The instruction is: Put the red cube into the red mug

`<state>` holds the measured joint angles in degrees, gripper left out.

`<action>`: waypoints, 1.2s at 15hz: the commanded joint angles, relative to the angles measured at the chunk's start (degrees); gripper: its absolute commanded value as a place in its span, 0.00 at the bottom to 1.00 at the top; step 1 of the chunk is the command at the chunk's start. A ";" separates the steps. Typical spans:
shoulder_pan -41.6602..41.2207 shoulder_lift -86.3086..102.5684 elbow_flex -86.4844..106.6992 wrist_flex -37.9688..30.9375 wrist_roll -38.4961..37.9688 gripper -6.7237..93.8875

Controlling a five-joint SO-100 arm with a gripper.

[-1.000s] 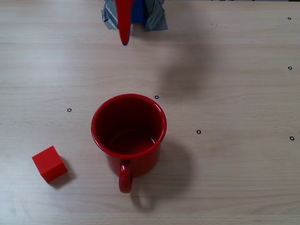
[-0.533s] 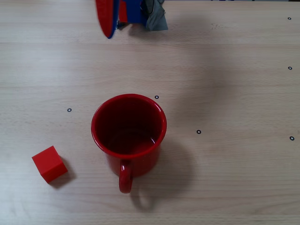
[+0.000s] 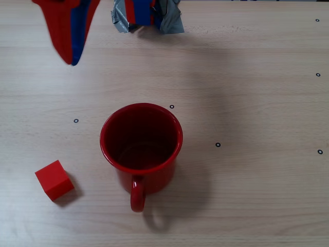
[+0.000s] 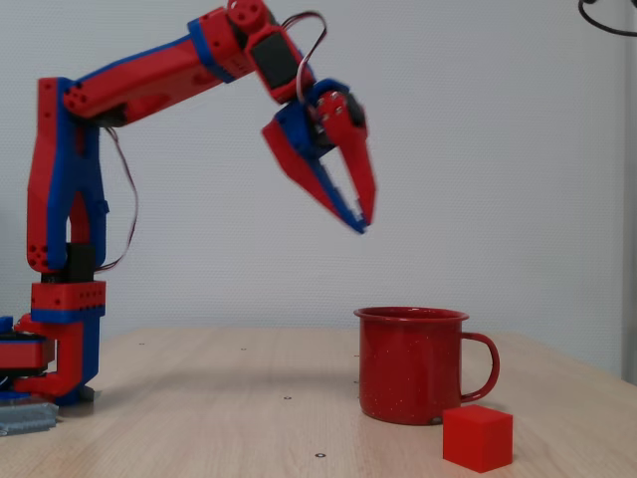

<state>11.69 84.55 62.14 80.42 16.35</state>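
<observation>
The small matte bright-red cube [image 3: 53,179] is sitting on the pale wood-grain tabletop [image 3: 247,103] at the lower left of the overhead fixed view, just off the left side of the mug and apart from it. In the side-on fixed view the same cube [image 4: 477,436] is showing at the lower right, in front of the mug's handle side. It looks light and rigid, with flat faces and sharp edges, so I would judge it easy to pinch across two opposite faces; the matte surface should not be slippery. It is lying turned a little against the table's grain, so the fingers would need to line up with its faces.

The large glossy red round mug [image 3: 141,145] is standing upright in the middle, handle pointing toward the bottom of the overhead view, mouth open and nothing visible inside.

The red-and-blue pincer [image 4: 346,196] is hanging high in the air, well above and away from both, its tapered fingers pointing down, fully shut and gripping nothing.

In the overhead view the pincer [image 3: 68,31] is cut off by the top edge, so only the finger ends are showing. The arm's base, wrapped in grey tape [image 3: 172,19], is also partly out of frame. The mug's floor is lying in shadow.
</observation>
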 commanded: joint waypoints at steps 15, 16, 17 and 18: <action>6.06 -32.70 -33.05 4.57 9.05 0.14; 5.54 -33.31 -32.96 5.19 9.05 0.22; 5.10 -33.66 -32.78 5.36 9.23 0.29; 4.83 -33.66 -31.82 4.92 9.93 0.35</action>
<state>16.79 47.11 33.57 84.46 25.14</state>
